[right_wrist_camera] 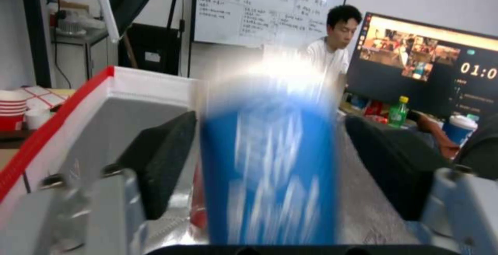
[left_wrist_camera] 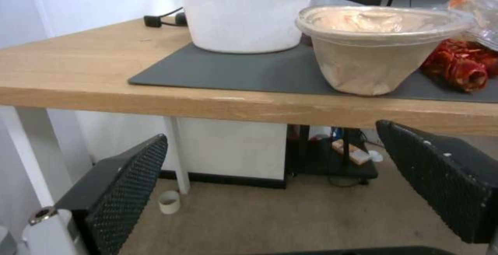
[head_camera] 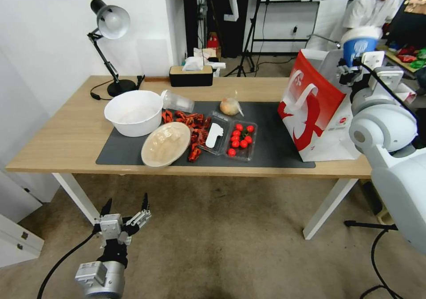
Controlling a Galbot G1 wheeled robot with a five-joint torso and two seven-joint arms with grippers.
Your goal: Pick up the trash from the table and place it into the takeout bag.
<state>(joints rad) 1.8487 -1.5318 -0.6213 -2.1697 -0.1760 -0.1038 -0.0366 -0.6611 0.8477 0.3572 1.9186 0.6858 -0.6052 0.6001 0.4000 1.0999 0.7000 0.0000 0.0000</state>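
Step in hand — dropping one piece of trash into the bag. The right gripper is up at about 2 o'clock over the big boxy white takeout bag with a red side panel. In the right wrist view the blue-and-white paper cup sits between its black pads, which stand apart from the cup's sides w/ gaps showing, so it reads as released or just letting go; the cup is blurred above the silvery lining.

Next, by my read: clear the bag mouth, then go for the remaining litter on the light-wood bench w/ dark grey mat — the pile of red crayfish shells, the clear ribbed plastic cup lying on its side, the small clear bag w/ orange lump, the round beige lidded bowl.

The left gripper hangs at 7 o'clock below the bench edge, jaws spread, empty.
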